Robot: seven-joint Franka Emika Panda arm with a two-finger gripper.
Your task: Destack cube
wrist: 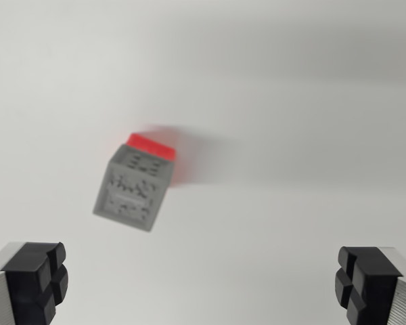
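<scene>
A grey cube (132, 189) with dark speckled marks on its faces sits on top of a red cube (155, 149), of which only a strip shows behind the grey one's far edge. The stack stands left of centre in the wrist view, tilted in the picture and slightly blurred. My gripper (199, 284) is open, its two black fingertips (37, 277) at the bottom corners of the view. The stack lies beyond the fingers and nearer the left one. Nothing is between the fingers.
A plain white surface (291, 135) fills the view around the stack. A soft shadow stretches to the right of the cubes.
</scene>
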